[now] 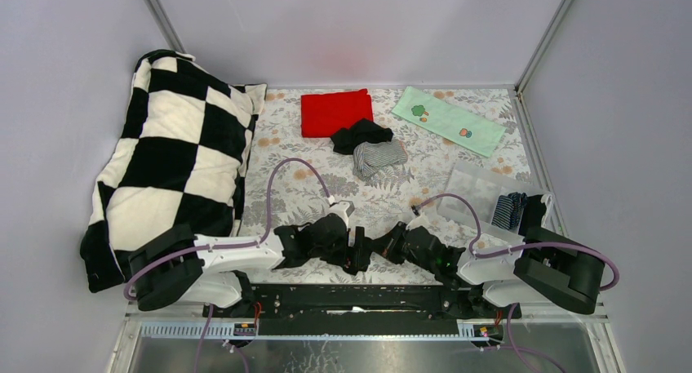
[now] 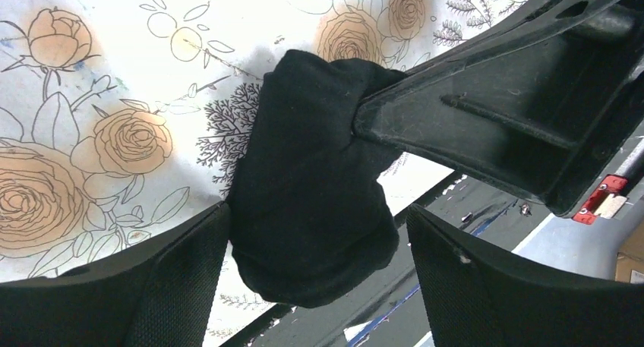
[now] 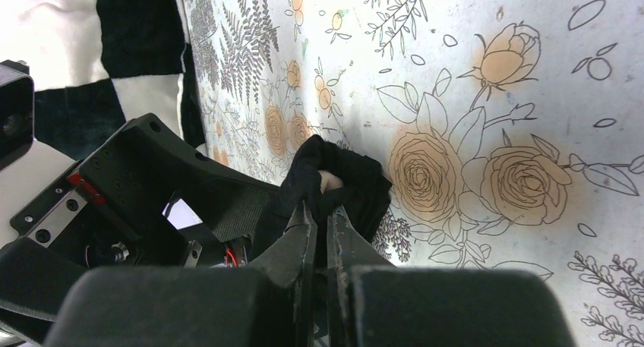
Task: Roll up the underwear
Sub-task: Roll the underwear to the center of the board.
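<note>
Left jaws stand wide either side of the rolled black brief [image 2: 307, 187] (about to grasp, I judge) at the counter's [image 2: 76, 81] near edge; right jaws pinch its end, seemingly against unrolling.

Underwear [image 2: 311, 203]: soft matt blk cloth

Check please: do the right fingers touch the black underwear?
Touching. The right wrist view shows the right fingers shut on a fold of the black underwear.
</note>
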Motion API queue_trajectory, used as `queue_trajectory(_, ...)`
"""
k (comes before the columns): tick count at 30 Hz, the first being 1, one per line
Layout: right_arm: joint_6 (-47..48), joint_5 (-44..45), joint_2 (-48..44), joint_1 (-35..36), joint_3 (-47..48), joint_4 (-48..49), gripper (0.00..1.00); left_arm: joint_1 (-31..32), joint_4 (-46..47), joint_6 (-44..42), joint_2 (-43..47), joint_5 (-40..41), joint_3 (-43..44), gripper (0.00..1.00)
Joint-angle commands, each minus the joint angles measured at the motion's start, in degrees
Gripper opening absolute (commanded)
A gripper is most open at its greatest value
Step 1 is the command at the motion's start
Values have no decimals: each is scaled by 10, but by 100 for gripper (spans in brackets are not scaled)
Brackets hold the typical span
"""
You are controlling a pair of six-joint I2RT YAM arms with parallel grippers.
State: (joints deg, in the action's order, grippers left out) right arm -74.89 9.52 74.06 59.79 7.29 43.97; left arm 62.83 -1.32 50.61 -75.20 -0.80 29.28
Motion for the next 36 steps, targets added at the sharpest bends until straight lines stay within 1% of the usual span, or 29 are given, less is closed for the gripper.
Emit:
queue_trajectory(1,16,24,4,3,-11,-68,0,5,-106,4,1,26,-9,91)
queue_trajectory(6,16,24,4,3,-10,-70,0,5,-130,4,14,39,-6,91)
queue_trajectory(11,17,23,5,3,-8,-71,0,9,-132,-2,26,25,-3,91)
queue_trajectory(18,18,23,6,3,-8,-71,0,12,-126,-4,1,32,15,90)
queue_trajectory(23,18,23,4,3,-8,-74,0,12,-111,-11,-26,32,35,86)
queue_trajectory(26,18,23,2,3,-8,-75,0,13,-110,-18,-40,28,45,81)
queue_trajectory(36,19,26,4,3,-9,-74,0,14,-109,-30,-32,14,37,52)
